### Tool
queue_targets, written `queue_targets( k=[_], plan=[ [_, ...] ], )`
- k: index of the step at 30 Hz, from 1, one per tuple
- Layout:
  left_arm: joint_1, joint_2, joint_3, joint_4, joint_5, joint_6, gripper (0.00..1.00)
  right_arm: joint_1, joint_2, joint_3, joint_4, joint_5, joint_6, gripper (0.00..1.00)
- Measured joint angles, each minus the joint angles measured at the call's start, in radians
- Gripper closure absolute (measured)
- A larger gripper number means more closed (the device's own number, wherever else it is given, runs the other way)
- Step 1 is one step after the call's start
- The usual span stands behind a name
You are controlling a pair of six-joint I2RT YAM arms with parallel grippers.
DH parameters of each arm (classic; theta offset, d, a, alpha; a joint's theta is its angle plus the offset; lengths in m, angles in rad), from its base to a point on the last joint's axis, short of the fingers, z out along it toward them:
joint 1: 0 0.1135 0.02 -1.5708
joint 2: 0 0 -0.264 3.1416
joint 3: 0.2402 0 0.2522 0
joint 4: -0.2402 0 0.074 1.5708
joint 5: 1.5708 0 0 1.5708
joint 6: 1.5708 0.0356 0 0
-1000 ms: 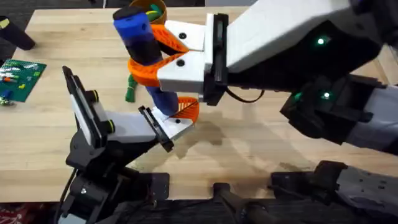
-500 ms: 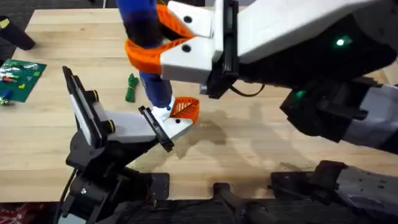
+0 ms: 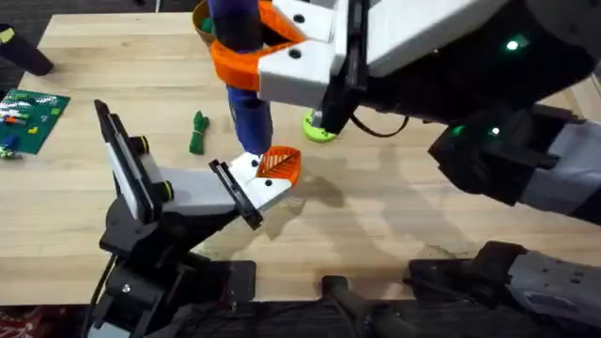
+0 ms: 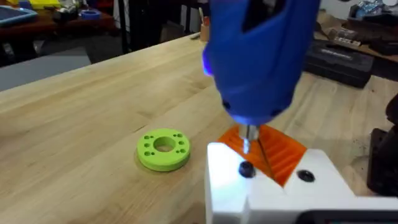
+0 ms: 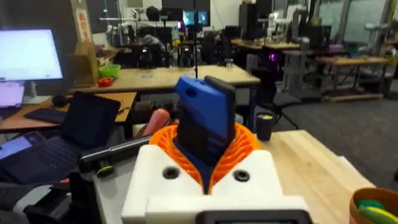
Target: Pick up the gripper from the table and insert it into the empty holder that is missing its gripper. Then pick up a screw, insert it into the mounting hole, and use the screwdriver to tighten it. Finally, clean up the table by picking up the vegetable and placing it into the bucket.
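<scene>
My right gripper (image 3: 246, 44) is shut on the blue screwdriver (image 3: 246, 103), its orange fingers (image 5: 242, 149) wrapped round the handle (image 5: 205, 118). The shaft runs nearly upright down to the white holder (image 3: 202, 192). In the left wrist view the screwdriver's tip (image 4: 247, 142) stands just over a dark screw (image 4: 246, 169) in the holder's white block (image 4: 273, 190). The orange ribbed gripper (image 3: 279, 165) sits at the holder's end beside the tip. On the table (image 3: 394, 225) to the left lies the dark-green vegetable (image 3: 197, 133). The bucket (image 3: 201, 17) peeks out behind the screwdriver at the far edge.
A lime-green ring (image 3: 319, 128) lies on the wood just right of the screwdriver, under my right arm. A green circuit board (image 3: 30, 116) rests at the table's left edge. The holder's black stand with yellow-green knobs (image 3: 141, 144) fills the near left.
My right arm has carried the screwdriver's handle right and away, standing it more upright over the holder. The lime-green ring has come into sight. The tip stays by the orange gripper.
</scene>
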Motion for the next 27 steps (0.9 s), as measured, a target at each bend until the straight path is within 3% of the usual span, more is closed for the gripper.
queue_targets(
  k=[27],
  plan=[
    [0.0, 0.0, 0.0, 0.0, 0.0, 0.0, 0.994, 0.014, 0.003, 0.0, 0.026, -0.001, 0.011, 0.965]
  ],
)
